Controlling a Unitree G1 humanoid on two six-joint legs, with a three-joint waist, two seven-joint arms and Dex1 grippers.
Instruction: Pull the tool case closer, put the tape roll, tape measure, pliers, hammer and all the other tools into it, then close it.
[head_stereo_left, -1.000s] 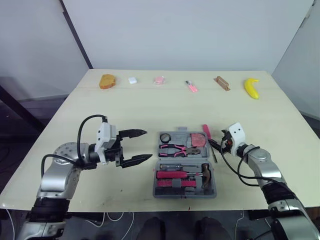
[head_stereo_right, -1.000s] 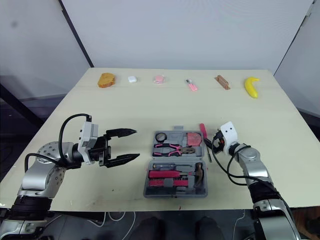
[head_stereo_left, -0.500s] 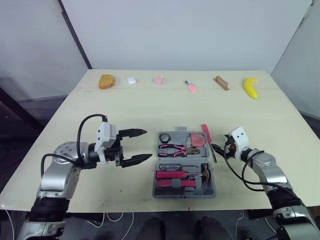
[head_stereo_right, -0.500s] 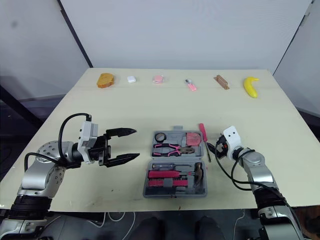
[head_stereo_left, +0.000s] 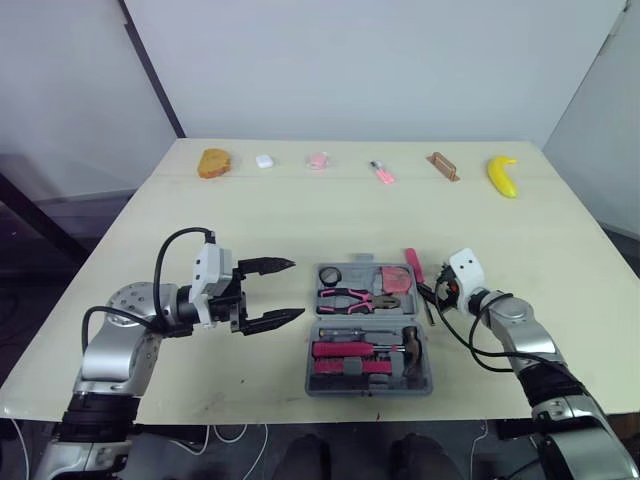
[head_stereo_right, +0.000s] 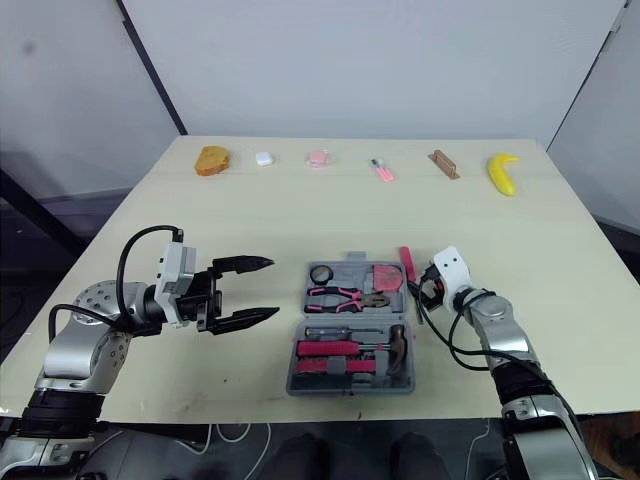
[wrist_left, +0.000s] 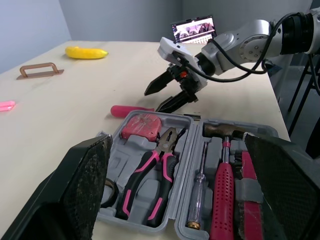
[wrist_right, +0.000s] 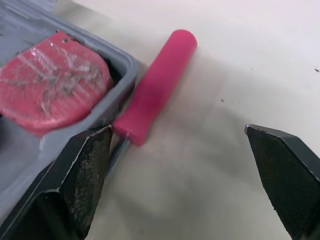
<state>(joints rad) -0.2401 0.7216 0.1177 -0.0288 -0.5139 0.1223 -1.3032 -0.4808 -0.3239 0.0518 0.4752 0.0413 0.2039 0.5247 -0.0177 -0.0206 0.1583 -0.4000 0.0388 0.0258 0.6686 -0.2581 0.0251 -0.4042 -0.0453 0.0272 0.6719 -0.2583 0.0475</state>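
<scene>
The table (head_stereo_left: 300, 220) holds the open tool case (head_stereo_left: 370, 390) near its front edge, between my grippers. My left gripper (head_stereo_left: 297, 289) hovers left of the case, fingers wide apart and empty. My right gripper (wrist_left: 161, 97) is just right of it, also spread and empty. A banana (head_stereo_left: 502, 175) and bread (head_stereo_left: 214, 162) lie far back. The hammer (head_stereo_left: 410, 350) and pliers (head_stereo_left: 355, 297) lie inside the case. A pink-handled screwdriver (wrist_right: 155, 85) lies on the table just beside the case's right wall, ahead of my right fingers. The tape measure (head_stereo_left: 397, 279) and tape roll (head_stereo_left: 331, 275) are in the case.

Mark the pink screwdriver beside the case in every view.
Left eye view: screwdriver off the tool case's far right corner.
Right eye view: screwdriver, same spot.
Left wrist view: screwdriver beyond the case, by the right gripper.
Right wrist view: screwdriver alongside the case wall.
Landmark: pink tape measure beside it.
</scene>
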